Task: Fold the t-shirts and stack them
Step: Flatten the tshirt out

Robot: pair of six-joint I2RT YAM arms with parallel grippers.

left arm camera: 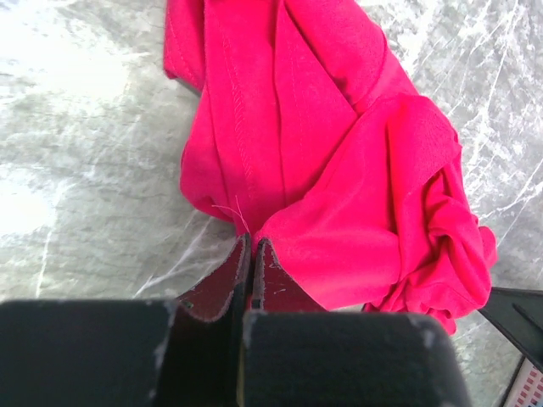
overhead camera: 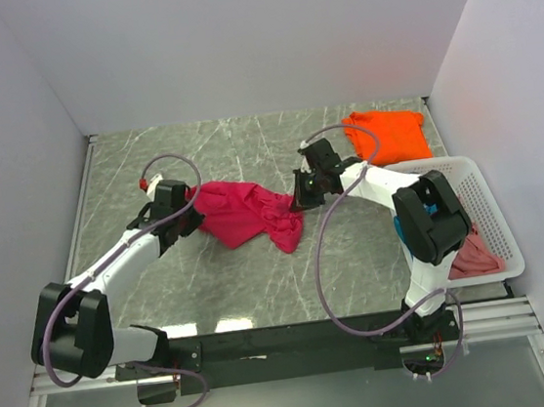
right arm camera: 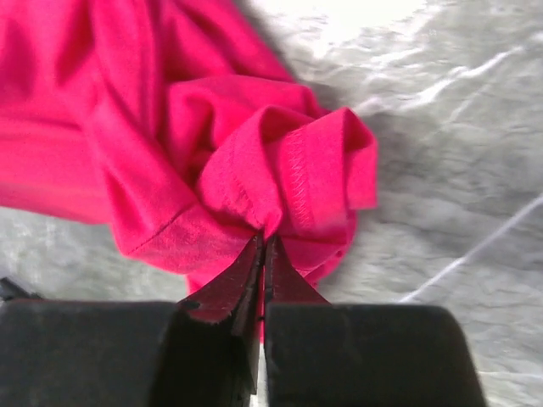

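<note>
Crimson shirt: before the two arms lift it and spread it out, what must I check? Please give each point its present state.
1. Left jaws shut on the crimson shirt: ok, cloth pinched at the tips.
2. Right jaws shut on its opposite side: ok, beside a stitched hem.
3. Matching corners gripped: cannot tell.
4. Cloth lying flat: not ok, bunched and creased.
5. Orange shirt apart from it: ok, it lies at the far side of the table.
</note>
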